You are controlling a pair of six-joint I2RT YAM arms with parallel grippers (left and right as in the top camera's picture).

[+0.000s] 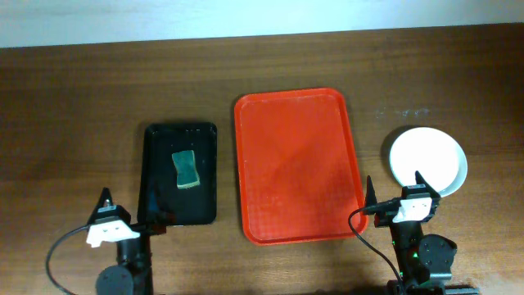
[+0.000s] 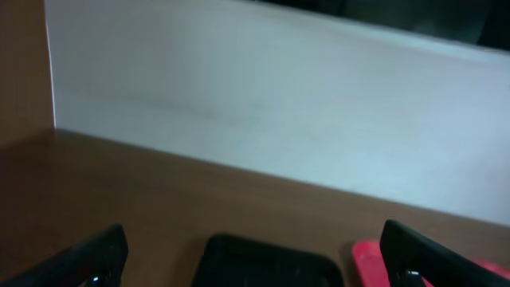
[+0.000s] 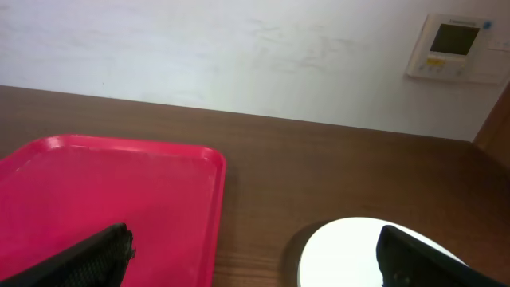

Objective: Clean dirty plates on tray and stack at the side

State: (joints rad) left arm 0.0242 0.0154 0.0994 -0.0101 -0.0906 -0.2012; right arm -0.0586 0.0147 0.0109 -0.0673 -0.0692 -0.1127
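The red tray [image 1: 299,164] lies bare in the middle of the table, with no plate on it. White plates [image 1: 427,160] sit stacked on the table to its right, the top one showing no smear. My right gripper [image 1: 395,197] is open and empty near the front edge, just before the plates. In the right wrist view the tray [image 3: 103,191] is at left and the plates [image 3: 351,251] at lower right, between my open fingers [image 3: 255,259]. My left gripper [image 1: 123,213] is open and empty at front left; its fingers [image 2: 255,259] frame the black tray.
A smaller black tray [image 1: 180,172] left of the red tray holds a green and yellow sponge [image 1: 186,168]. It also shows in the left wrist view [image 2: 267,259], with a corner of the red tray [image 2: 366,259]. A white wall runs behind the table.
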